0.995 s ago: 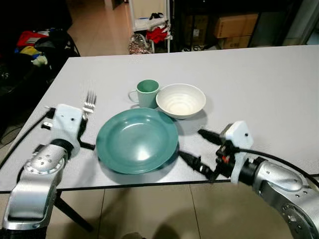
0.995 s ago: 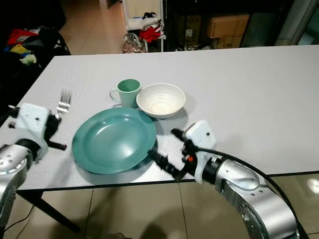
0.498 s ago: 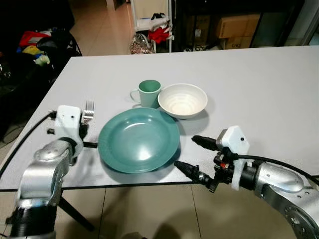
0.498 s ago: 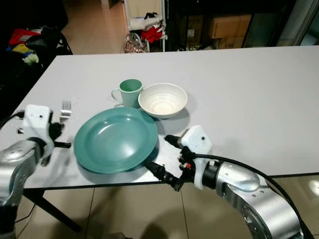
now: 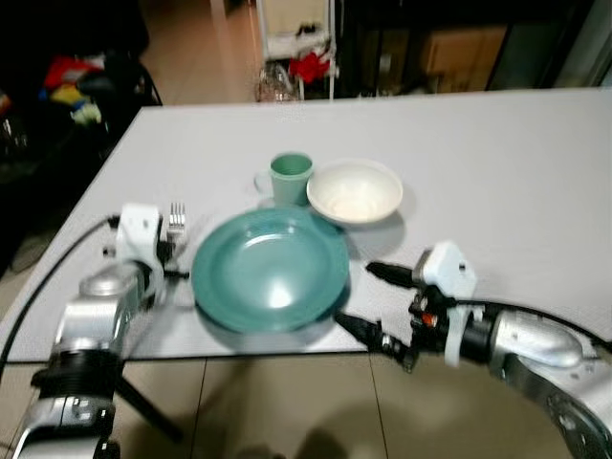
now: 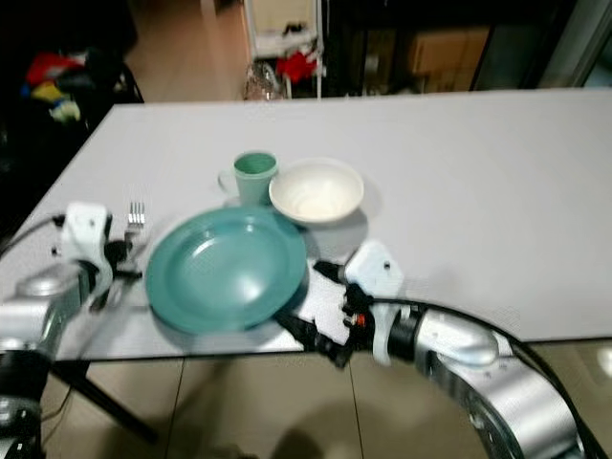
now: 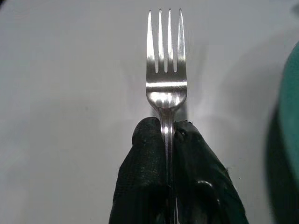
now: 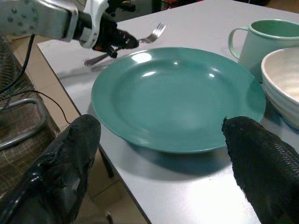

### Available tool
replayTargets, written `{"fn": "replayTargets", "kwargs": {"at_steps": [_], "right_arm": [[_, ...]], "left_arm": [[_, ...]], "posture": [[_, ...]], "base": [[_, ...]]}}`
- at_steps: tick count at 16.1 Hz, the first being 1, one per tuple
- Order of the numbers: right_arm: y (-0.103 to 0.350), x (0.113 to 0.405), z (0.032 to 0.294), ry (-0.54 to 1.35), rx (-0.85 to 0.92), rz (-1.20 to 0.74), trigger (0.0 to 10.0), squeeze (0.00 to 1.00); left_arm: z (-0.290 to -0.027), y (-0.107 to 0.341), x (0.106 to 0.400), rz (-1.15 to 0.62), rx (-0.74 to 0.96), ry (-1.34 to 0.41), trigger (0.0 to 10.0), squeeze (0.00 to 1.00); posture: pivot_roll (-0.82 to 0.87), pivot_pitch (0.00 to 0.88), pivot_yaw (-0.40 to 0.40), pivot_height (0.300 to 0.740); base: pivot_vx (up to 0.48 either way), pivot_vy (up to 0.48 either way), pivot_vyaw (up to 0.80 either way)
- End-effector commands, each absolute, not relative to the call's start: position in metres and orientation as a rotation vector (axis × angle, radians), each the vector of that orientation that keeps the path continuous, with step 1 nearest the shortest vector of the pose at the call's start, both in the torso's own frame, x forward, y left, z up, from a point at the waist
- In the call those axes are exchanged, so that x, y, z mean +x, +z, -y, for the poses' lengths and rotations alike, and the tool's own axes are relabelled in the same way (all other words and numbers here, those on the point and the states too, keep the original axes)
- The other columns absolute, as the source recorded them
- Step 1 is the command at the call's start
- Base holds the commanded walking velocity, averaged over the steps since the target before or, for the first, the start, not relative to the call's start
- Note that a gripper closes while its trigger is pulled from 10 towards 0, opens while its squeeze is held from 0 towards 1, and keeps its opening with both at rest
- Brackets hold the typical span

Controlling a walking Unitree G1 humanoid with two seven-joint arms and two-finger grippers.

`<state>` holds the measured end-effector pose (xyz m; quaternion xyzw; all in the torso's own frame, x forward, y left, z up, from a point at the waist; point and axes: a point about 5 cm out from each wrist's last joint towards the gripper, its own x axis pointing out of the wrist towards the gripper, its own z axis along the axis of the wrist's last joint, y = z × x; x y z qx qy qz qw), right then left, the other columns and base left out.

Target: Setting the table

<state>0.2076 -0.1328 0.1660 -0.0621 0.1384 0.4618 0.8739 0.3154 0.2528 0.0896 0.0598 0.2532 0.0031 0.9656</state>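
Observation:
A silver fork (image 7: pixel 167 84) points away from me over the grey table (image 5: pixel 497 163), left of the teal plate (image 5: pixel 271 271). My left gripper (image 7: pixel 167 128) is shut on the fork's neck, and I cannot tell whether the fork touches the table. Behind the plate stand a teal mug (image 5: pixel 290 178) and a white bowl (image 5: pixel 355 191). My right gripper (image 5: pixel 370 301) hangs open at the plate's near right rim, holding nothing. One of its fingers (image 8: pixel 70 158) is off the table's front edge and the other is over the table.
The table's front edge (image 5: pixel 287 352) runs just below the plate, with tiled floor (image 5: pixel 287 402) beneath. A cable (image 5: pixel 57 277) trails off my left arm. Boxes and shelves (image 5: pixel 459 48) stand beyond the far side. The table's right half is bare.
The left gripper has drawn the fork a little nearer to me, beside the plate. The right gripper has backed slightly toward the table's front edge. The picture is now blurred.

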Motion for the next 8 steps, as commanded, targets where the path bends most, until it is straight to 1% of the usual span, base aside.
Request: {"fn": "replayTargets", "kwargs": {"at_steps": [1, 4, 8], "right_arm": [[0.17, 0.205, 0.13, 0.992, -0.139, -0.267, 10.0, 0.0], [0.17, 0.203, 0.13, 1.003, -0.14, -0.273, 10.0, 0.0], [0.17, 0.201, 0.131, 1.018, -0.147, -0.286, 10.0, 0.0]], "left_arm": [[-0.252, 0.09, 0.32, -0.49, 0.113, -0.003, 10.0, 0.0], [-0.253, 0.082, 0.323, -0.502, 0.111, 0.005, 10.0, 0.0], [-0.262, 0.074, 0.326, -0.514, 0.128, 0.033, 10.0, 0.0]], "posture": [[0.01, 0.0, 0.102, 0.74], [0.0, 0.0, 0.099, 0.74], [-0.01, 0.0, 0.09, 0.74]], "base": [[0.0, 0.0, 0.0], [0.0, 0.0, 0.0], [0.0, 0.0, 0.0]]}}
